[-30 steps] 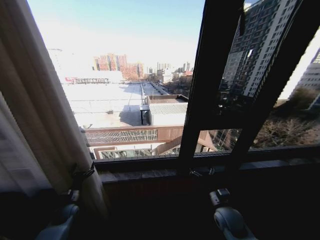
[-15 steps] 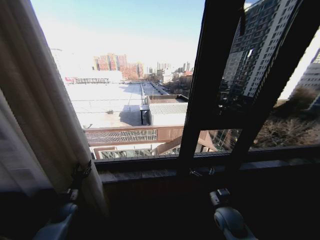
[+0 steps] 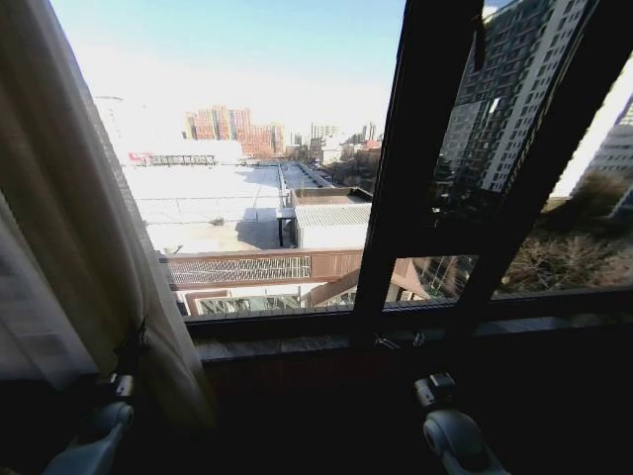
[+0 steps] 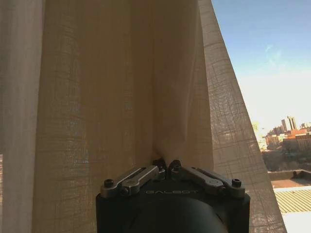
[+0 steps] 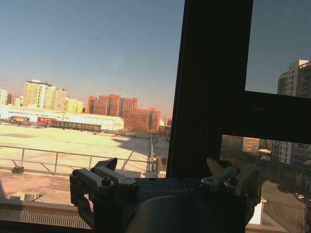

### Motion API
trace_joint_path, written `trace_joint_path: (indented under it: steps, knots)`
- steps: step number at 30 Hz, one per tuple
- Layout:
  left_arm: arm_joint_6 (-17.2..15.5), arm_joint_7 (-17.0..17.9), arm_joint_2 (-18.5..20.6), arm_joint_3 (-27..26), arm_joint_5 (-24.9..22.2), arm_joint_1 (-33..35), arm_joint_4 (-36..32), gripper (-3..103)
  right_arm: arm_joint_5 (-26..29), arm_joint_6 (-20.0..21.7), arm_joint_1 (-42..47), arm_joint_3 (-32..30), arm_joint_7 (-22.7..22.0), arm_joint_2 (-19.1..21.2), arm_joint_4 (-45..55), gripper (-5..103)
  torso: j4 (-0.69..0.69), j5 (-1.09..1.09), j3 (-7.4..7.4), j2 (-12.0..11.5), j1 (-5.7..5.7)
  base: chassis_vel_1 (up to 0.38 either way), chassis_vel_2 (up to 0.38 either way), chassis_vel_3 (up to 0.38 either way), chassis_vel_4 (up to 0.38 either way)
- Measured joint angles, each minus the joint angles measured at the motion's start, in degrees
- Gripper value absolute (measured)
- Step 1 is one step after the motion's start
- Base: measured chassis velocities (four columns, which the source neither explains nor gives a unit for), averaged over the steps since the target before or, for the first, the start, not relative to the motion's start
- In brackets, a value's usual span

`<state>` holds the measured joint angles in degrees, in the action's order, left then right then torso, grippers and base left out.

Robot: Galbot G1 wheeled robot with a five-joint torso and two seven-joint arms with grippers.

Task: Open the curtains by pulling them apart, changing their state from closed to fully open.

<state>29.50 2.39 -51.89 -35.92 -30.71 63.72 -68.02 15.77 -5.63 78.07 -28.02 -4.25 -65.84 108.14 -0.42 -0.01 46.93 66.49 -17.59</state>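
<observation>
Head view shows the left tool (image 3: 127, 346), pinching the curtains (image 3: 69, 247), has closed on them farther left, baring no more window frame (image 3: 435, 148), while the right tool (image 5: 165, 170) waits spread near the sill.

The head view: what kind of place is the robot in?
Probably an upper-floor room in a city: a curtain hangs beside a black window frame, with rooftops and towers below and beyond.

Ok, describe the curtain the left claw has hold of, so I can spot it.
Start at the black window frame; go to the window's left edge. There hangs the curtain, sheer cream fabric, bunched, pinched by the left claw. Unlike the bare glass beside it, it is woven and pleated.
</observation>
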Motion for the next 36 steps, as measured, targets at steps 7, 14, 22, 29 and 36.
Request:
trace_joint_path:
  steps: [7,14,22,29,36]
  knots:
    - [-0.2,5.0,3.2,-2.1,-2.0,0.8,1.5,0,0.0,0.0,0.0,0.0,0.0,0.0,0.0,100,-0.02,0.00,0.00,0.0,0.00,0.000,0.000,0.000,0.000]
    - [-0.5,12.5,7.0,-4.4,-3.5,0.8,8.9,0,0.0,0.0,0.0,0.0,0.0,0.0,0.0,100,-0.01,0.00,-0.01,0.0,0.00,0.000,0.000,0.000,0.000]
    - [-0.4,14.7,8.5,-5.8,-4.4,1.3,11.2,0,0.0,0.0,0.0,0.0,0.0,0.0,0.0,100,0.00,0.00,-0.01,0.0,0.00,0.000,0.000,0.000,0.000]
    - [-1.6,16.5,6.6,-5.9,-2.2,1.5,8.8,0,0.0,0.0,0.0,0.0,0.0,0.0,0.0,100,-0.02,0.01,0.00,0.0,0.00,0.000,0.000,0.000,0.000]
    - [-1.9,16.7,5.2,-5.8,0.4,2.2,7.8,0,0.0,0.0,0.0,0.0,0.0,0.0,0.0,100,-0.02,0.02,-0.01,0.0,0.00,0.000,0.000,0.000,0.000]
